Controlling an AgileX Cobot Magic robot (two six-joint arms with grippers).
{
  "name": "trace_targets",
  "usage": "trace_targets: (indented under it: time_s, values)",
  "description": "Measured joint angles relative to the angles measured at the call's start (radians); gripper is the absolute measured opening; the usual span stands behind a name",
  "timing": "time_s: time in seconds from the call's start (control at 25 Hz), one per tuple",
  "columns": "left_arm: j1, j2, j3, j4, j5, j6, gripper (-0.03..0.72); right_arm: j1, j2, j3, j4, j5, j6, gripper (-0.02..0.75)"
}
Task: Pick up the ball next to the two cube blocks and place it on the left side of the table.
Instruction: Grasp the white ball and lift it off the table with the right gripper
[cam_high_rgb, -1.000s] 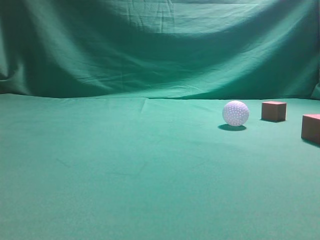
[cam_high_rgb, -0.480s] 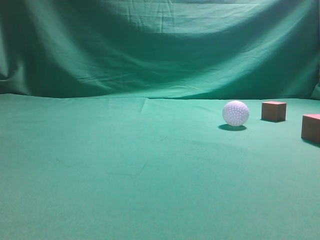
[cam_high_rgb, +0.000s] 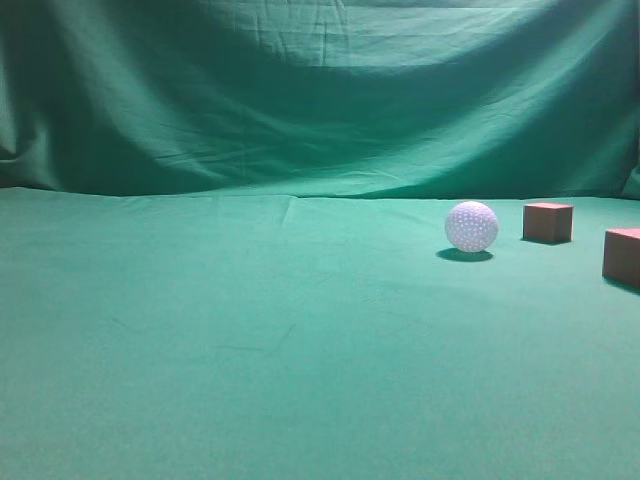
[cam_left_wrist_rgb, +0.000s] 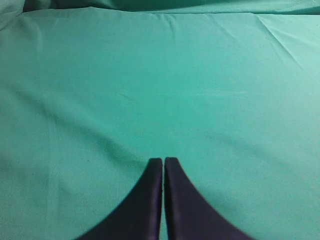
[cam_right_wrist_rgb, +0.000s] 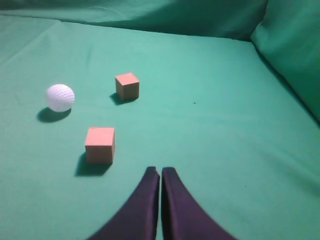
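The ball (cam_high_rgb: 471, 226) rests on the table (cam_high_rgb: 250, 340) at the right of the exterior view, casting a small shadow on the green cloth beneath it. Just to its right stands one cube (cam_high_rgb: 548, 222), with a clear gap between the two; the second cube (cam_high_rgb: 622, 257) sits nearer the camera and further right, cut by the frame edge. Neither arm appears in the exterior view. In the right wrist view the ball (cam_right_wrist_rgb: 60, 97) lies at the far left, the far cube (cam_right_wrist_rgb: 127, 86) to its right, and the near cube (cam_right_wrist_rgb: 100, 145) closer to the claw, all three apart from one another and none touching. The right gripper (cam_right_wrist_rgb: 160, 172) sits low in that view, its two dark fingers pressed together with only a hairline slit between them, holding nothing, well apart from the ball and near the closer cube. The left gripper (cam_left_wrist_rgb: 163, 160) is likewise closed tight and empty, its tips above bare cloth with faint creases, and no object shows in its view. The wrinkled backdrop (cam_high_rgb: 320, 90) rises behind the table. Nothing shown acts as a container; ball and cubes all lie directly on the cloth.
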Motion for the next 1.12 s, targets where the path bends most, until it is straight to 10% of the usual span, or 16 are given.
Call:
trace_targets:
  time_s: [0.36, 1.12]
  values:
    - [0.000, 0.000, 0.000, 0.000, 0.000, 0.000, 0.000, 0.000, 0.000, -0.012, 0.229, -0.477, 0.011, 0.000]
    - [0.000, 0.000, 0.000, 0.000, 0.000, 0.000, 0.000, 0.002, 1.006, -0.778, 0.267, 0.358, -0.189, 0.000]
